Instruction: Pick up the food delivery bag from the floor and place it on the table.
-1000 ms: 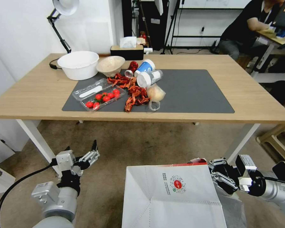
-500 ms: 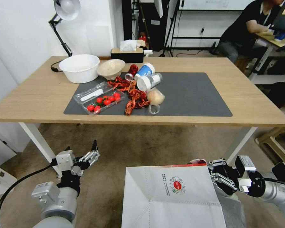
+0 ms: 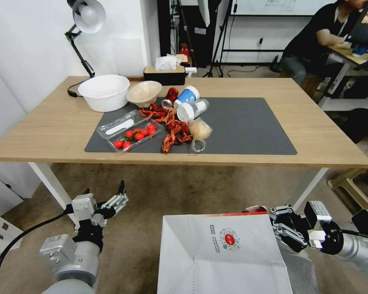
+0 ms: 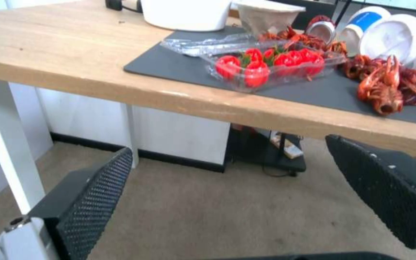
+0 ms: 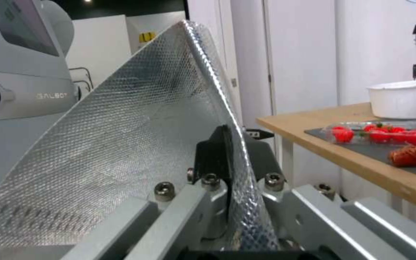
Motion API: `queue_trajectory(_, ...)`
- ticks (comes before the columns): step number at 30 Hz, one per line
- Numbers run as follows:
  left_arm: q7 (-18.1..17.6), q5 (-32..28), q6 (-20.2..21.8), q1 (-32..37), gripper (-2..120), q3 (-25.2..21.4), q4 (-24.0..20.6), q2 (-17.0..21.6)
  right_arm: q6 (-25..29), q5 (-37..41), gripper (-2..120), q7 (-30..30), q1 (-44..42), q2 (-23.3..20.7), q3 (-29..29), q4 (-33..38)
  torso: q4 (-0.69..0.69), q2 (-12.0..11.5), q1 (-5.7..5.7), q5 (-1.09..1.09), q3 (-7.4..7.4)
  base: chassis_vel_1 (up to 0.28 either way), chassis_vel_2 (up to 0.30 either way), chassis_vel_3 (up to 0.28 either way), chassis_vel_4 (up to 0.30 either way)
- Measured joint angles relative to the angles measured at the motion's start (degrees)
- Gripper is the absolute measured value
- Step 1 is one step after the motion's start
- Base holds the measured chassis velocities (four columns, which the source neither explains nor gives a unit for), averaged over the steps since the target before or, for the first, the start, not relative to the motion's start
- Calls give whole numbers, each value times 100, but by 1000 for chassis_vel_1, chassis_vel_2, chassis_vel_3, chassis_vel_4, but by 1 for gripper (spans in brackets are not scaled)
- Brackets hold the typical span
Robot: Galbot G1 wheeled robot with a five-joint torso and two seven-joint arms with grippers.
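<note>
Behind, table [image 3: 49,126] waits; light, crushable bag [image 3: 223,253] is pinched at its foil rim by right tool [image 5: 227,180]; left tool [image 3: 114,200] is held open.

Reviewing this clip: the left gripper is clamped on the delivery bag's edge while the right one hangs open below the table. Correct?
Sides are swapped. The right wrist view shows the right gripper clamped on the food delivery bag; the left gripper hangs open below the table.

Right end effector [image 5: 229,159] pinching food delivery bag [image 5: 121,144] rim.
</note>
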Motion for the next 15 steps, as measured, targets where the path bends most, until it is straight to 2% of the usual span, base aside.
queue_trajectory(5, 0, 9, -2, 19, 100, -1, -15, -8, -4, 2, 0, -9, -7, 6, 9, 12, 0, 131, 55, 0, 74, 0, 0, 0, 0)
queue_trajectory(10, 0, 14, -5, 26, 100, -9, -33, -3, -4, 2, 0, -21, -42, 19, 32, 26, 0, 368, 159, 0, 207, 0, 0, 0, 0)
queue_trajectory(15, 0, 14, -5, 26, 100, -9, -34, -2, -4, 2, 0, -23, -46, 28, 32, 31, 0, 468, 205, 0, 262, 0, 0, 0, 0)
